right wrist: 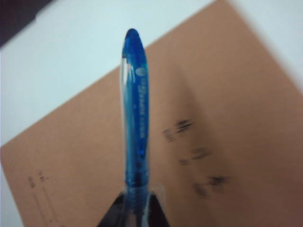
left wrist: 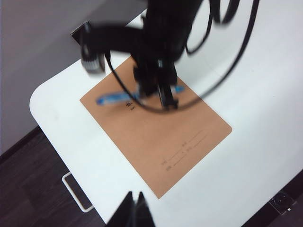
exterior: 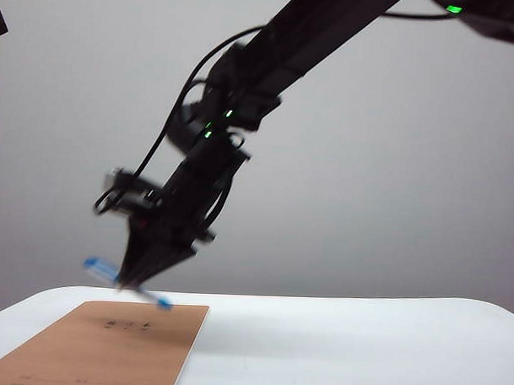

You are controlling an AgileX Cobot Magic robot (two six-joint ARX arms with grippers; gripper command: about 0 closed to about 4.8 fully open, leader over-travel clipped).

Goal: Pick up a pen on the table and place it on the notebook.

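Observation:
The blue and clear pen (exterior: 101, 269) hangs tilted just above the far edge of the tan notebook (exterior: 108, 352), which lies on the white table (exterior: 361, 348). My right gripper (exterior: 136, 283) reaches across to the left and is shut on the pen's middle. In the right wrist view the pen (right wrist: 135, 118) sticks out from the gripper (right wrist: 137, 201) over the notebook (right wrist: 213, 94). The left wrist view looks down on the pen (left wrist: 111, 98), the right gripper (left wrist: 165, 101) and the notebook (left wrist: 161, 132). My left gripper (left wrist: 135, 193) is high above the table's near edge, shut and holding nothing.
A white loop handle (left wrist: 75, 191) juts from the table's edge over the dark floor (left wrist: 28, 189). A small black fitting (left wrist: 284, 201) sits past the table's other edge. A grey wall stands behind the table.

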